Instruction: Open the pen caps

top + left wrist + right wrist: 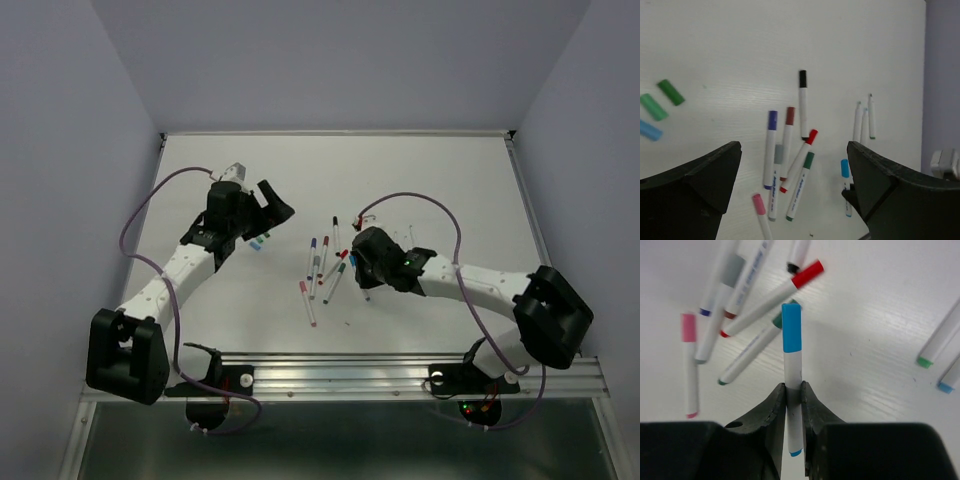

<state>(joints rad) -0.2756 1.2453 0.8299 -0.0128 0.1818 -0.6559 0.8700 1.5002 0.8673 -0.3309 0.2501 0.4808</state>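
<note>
Several white-barrelled pens [322, 268] with coloured caps lie in a loose cluster at mid-table. My right gripper [792, 390] is shut on the barrel of a pen with a blue cap [791, 327], holding it just above the table beside the cluster [357, 258]. That blue pen [845, 175] also shows in the left wrist view. My left gripper [794, 150] is open and empty, hovering left of the cluster [272, 212]. Three loose caps lie by it: dark green [671, 92], light green [653, 107] and blue [650, 130].
Capless pens lie right of the cluster [871, 116], also in the right wrist view [940, 340]. Black [803, 102], purple [771, 147], red [770, 295], green [750, 357] and pink [689, 365] pens lie close together. A metal rail [400, 372] runs along the near edge.
</note>
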